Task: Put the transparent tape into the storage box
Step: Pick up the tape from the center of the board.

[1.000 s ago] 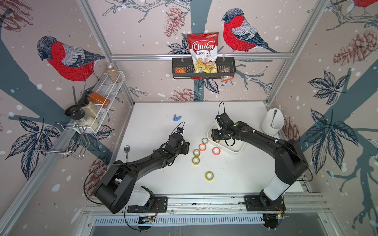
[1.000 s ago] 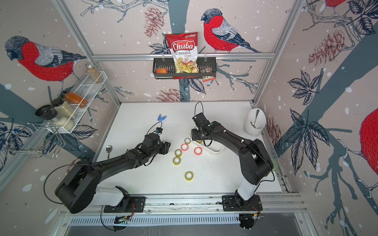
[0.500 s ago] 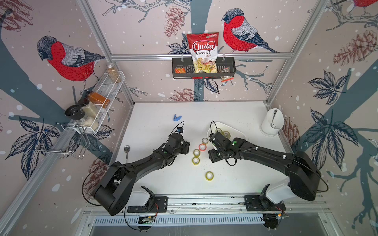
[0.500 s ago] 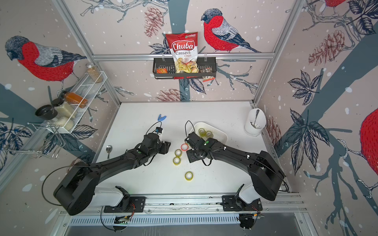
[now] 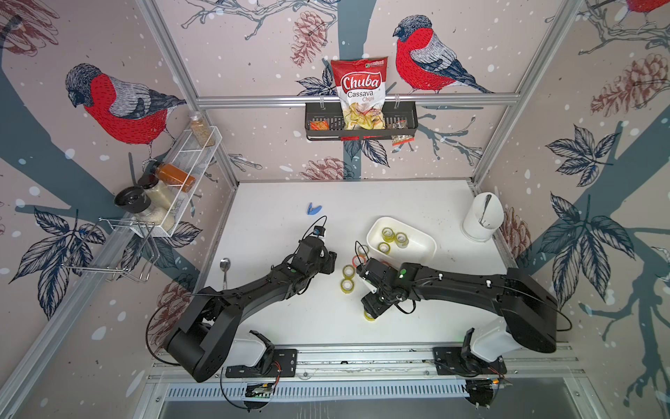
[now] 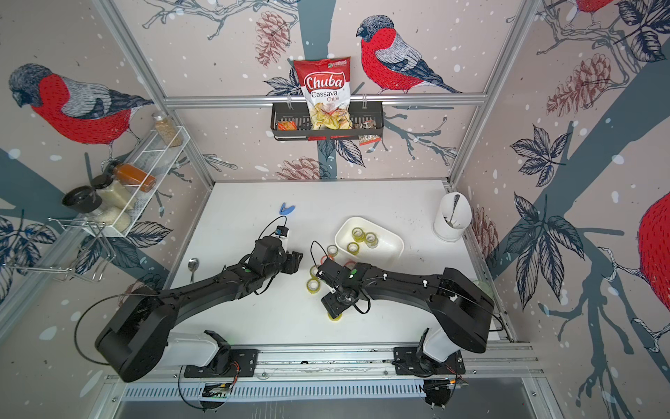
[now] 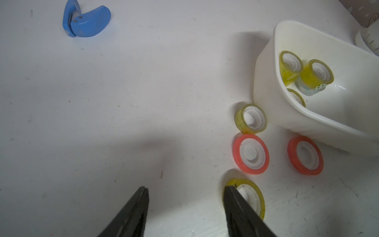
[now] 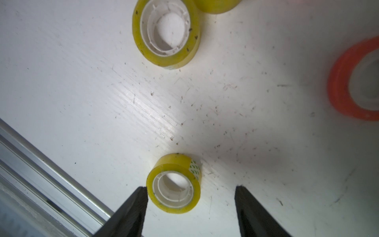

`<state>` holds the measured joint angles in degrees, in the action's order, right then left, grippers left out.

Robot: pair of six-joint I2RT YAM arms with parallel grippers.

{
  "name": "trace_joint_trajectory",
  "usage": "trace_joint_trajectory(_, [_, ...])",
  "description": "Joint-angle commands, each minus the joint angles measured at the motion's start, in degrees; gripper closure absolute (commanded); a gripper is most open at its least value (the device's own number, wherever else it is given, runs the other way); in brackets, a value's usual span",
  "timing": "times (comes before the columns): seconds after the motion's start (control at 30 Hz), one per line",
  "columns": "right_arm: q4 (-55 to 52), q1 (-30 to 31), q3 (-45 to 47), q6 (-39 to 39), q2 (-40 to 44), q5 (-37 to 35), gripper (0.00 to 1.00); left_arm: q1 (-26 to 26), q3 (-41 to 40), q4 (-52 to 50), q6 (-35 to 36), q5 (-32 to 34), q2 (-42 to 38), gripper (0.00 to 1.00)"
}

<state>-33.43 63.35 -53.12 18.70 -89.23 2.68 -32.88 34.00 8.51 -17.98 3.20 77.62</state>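
right wrist view shows the right pincer (image 8: 191, 187) with jaws apart around a see-through tape roll (image 8: 174, 183) lying flat on the worktop (image 8: 266, 102), near one finger (image 8: 135, 205) and not squeezed yet, so this looks like the grab step: close gently next. a top view hides most of that roll but shows the storage box (image 5: 418, 243) behind the pincer, with three rolls (image 5: 388, 234) inside. the left pincer (image 7: 185, 188) is apart and empty.
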Motion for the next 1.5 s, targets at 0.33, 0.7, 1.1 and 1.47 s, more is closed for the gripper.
trace_joint_trajectory(0.33, [0.4,1.4,-0.5,-0.8,-3.2,1.5,0.31,0.1,0.2,0.9,0.1,0.5,-0.1,0.37])
trace_joint_trajectory(0.7, [0.4,2.0,-0.3,0.5,-5.0,-0.2,0.37,0.2,0.0,0.9,0.1,0.4,-0.3,0.37])
trace_joint_trajectory(1.1, [3.5,-7.0,2.1,1.7,5.1,3.0,0.43,0.2,-0.1,1.0,0.0,0.2,-0.4,0.37])
trace_joint_trajectory(1.47, [4.9,-27.3,1.6,2.3,13.0,8.7,0.44,0.2,0.0,1.1,0.0,0.1,-0.2,0.37])
